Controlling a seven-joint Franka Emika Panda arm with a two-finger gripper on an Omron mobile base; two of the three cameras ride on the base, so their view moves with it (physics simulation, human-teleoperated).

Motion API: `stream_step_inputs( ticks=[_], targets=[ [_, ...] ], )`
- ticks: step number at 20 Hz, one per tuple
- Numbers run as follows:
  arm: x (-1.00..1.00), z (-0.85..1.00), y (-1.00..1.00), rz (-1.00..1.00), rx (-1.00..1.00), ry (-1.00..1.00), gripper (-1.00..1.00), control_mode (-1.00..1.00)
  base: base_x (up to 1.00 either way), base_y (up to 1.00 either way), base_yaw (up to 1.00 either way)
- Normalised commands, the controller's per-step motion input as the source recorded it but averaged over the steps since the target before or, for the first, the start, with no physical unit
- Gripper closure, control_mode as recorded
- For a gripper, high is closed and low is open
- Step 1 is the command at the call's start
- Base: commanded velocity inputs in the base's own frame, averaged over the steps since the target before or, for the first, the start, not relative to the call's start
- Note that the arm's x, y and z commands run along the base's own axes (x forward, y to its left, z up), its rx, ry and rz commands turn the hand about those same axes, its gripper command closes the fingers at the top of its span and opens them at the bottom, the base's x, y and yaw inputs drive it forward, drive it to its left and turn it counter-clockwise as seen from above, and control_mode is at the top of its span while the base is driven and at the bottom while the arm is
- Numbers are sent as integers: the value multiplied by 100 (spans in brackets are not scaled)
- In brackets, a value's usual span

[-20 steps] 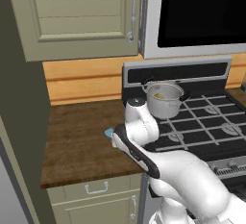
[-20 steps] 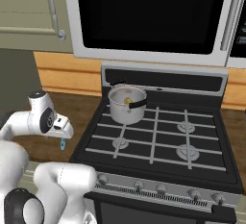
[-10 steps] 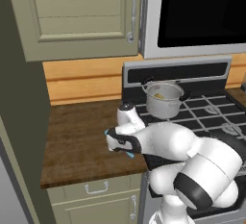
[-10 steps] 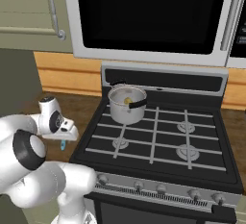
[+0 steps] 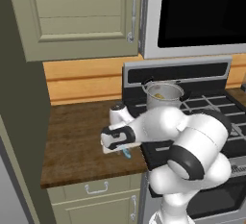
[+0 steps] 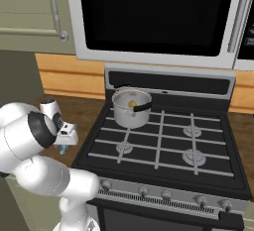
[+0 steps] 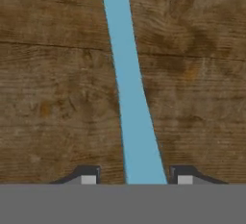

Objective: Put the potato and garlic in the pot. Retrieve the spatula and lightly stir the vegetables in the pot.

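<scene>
The spatula [image 7: 130,98] is lying flat on the wooden bench [image 7: 53,74], running as a light-blue strip from the top centre of the hand view down to the bottom centre, right between the two fingertips [image 7: 89,176]. In the left base view just a bit of blue pokes out under the end effector [image 5: 120,146], lower middle of the frame. The end effector [image 7: 133,177] straddles the handle with a visible gap on each side, so I'd call it open around it, not gripping yet.

The pot [image 6: 131,107] sits on the back left burner of the stove [image 6: 163,145], with something yellowish inside, probably the potato [image 6: 131,104]. Can't make out the garlic.

What could go wrong: the handle is thin and lies flush on the wood, so the fingers might pinch too high and slide off, or catch only one edge and let it twist on the lift.
</scene>
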Motion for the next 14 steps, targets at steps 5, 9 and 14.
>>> stream_step_inputs(
  ticks=[5,9,14],
  targets=[
    [-40,-8,0,0,0,0,100,-100,0,0,0],
    [-79,75,-8,0,7,-19,100,-100,0,0,0],
    [-45,100,-62,-10,26,-18,100,-100,0,0,0]
  ],
)
